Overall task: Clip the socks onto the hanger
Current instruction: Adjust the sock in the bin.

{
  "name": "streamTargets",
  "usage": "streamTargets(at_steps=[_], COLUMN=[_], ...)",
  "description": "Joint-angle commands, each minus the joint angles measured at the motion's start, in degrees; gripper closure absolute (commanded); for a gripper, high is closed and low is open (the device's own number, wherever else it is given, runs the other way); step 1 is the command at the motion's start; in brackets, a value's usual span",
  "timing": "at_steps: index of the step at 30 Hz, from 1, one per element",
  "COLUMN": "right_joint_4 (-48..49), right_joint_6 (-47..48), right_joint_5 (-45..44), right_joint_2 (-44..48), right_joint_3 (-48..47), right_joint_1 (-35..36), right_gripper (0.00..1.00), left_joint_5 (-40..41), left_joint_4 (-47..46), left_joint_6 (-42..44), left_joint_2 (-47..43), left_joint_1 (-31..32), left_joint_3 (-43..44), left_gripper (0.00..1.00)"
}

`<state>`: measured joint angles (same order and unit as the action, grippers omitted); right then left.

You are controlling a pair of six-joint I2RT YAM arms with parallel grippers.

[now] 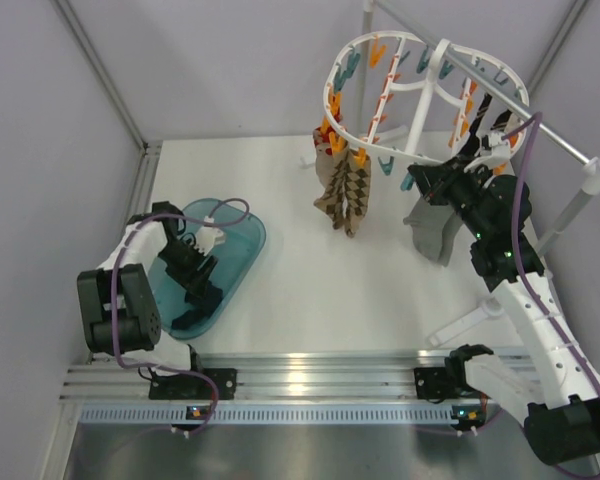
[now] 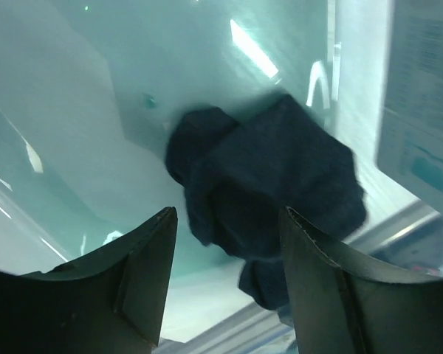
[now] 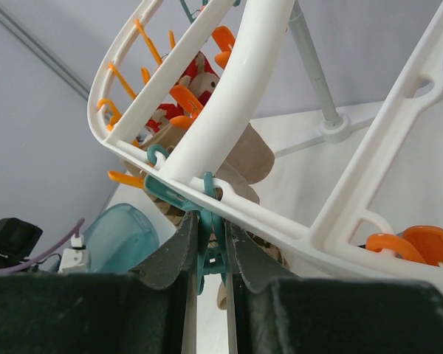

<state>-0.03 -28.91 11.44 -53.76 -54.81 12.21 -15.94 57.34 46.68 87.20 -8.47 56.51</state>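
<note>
The white oval hanger (image 1: 332, 95) with orange and teal pegs hangs at the back right. Brown zigzag socks (image 1: 345, 195) hang clipped at its near-left side. A grey sock (image 1: 435, 232) hangs just below my right gripper (image 1: 425, 180). In the right wrist view my right gripper (image 3: 210, 240) is shut on a teal peg (image 3: 209, 221) under the hanger's rim (image 3: 280, 225). My left gripper (image 1: 197, 282) is low inside the teal tub (image 1: 242, 250). It stands open (image 2: 225, 221) over a dark navy sock (image 2: 269, 192), which is also in the top view (image 1: 188, 320).
The metal rod (image 1: 480, 75) and its white stand (image 1: 570, 215) carry the hanger at the right. The stand's foot (image 1: 470, 320) lies on the table near the right arm. The tub also shows in the right wrist view (image 3: 122, 232). Grey walls close in the back and sides.
</note>
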Motion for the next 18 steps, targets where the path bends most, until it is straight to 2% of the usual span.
streamTargets(at_steps=[1,5,8,9,10,18], right_joint_4=[0.7,0.8,1.0,1.2,1.3,0.6], right_joint_6=[1.5,1.7,1.7,1.7,1.9,2.5], right_joint_5=[1.8,2.0,2.0,2.1,2.1,2.4], right_joint_2=[0.1,-0.2,-0.6,-0.6,-0.6,-0.3], right_joint_3=[-1.5,-1.4,-1.3,-1.2,-1.1,-1.6], right_joint_1=[-0.5,-0.8,-0.9,-0.9,-0.9,-1.3], right_gripper=[1.0,1.0,1.0,1.0,1.0,1.0], left_joint_5=[1.7,0.8,-0.8,-1.3,-1.8,-7.2], left_joint_4=[-5.3,-7.2,-8.1,-9.0,-9.2,-8.4], left_joint_6=[0.7,-1.5,-3.4,-4.2,-5.0,-16.5], left_joint_2=[1.9,5.0,5.5,5.7,5.8,1.1], left_joint_1=[-0.1,0.3,0.5,0.5,0.5,0.2], left_joint_3=[-0.5,0.2,1.1,1.9,2.5,14.5], left_gripper=[0.38,0.51,0.76,0.94,1.0,1.0])
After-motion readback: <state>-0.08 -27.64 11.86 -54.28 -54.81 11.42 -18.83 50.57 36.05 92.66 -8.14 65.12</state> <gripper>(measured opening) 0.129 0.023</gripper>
